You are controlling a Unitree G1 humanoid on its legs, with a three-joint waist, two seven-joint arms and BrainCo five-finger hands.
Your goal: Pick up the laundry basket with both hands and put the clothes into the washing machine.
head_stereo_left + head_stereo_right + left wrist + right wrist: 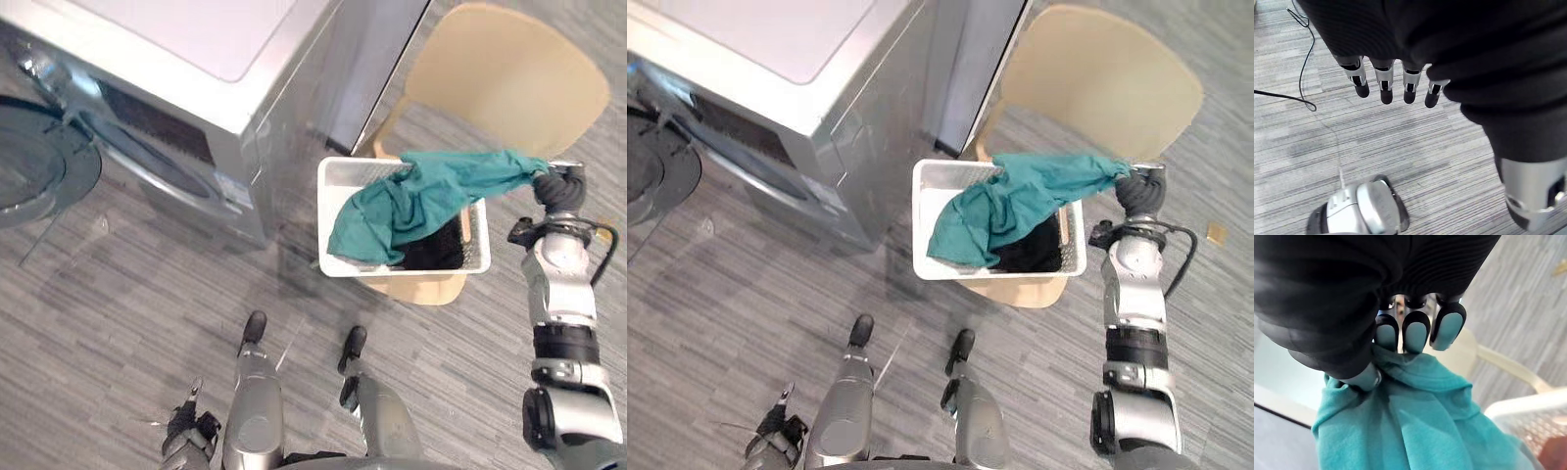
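Note:
A white laundry basket (338, 174) stands on a beige chair (509, 73) beside the washing machine (196, 59). A teal garment (431, 191) lies in its near-left part and stretches up to the right, where my right hand (554, 186) is shut on its end. In the right wrist view the fingers (1415, 335) curl into the teal cloth (1415, 421), with the basket rim (1528, 406) just past it. Dark clothes (436, 250) lie in the basket under the teal one. My left hand (186, 426) hangs low by the floor, fingers (1385, 88) straight and holding nothing.
The machine's round door (39, 166) stands swung open at the far left, with its drum opening facing the grey striped floor (147, 294). The chair's backrest rises behind the basket. A thin black cable (1303, 73) lies on the floor near the left hand.

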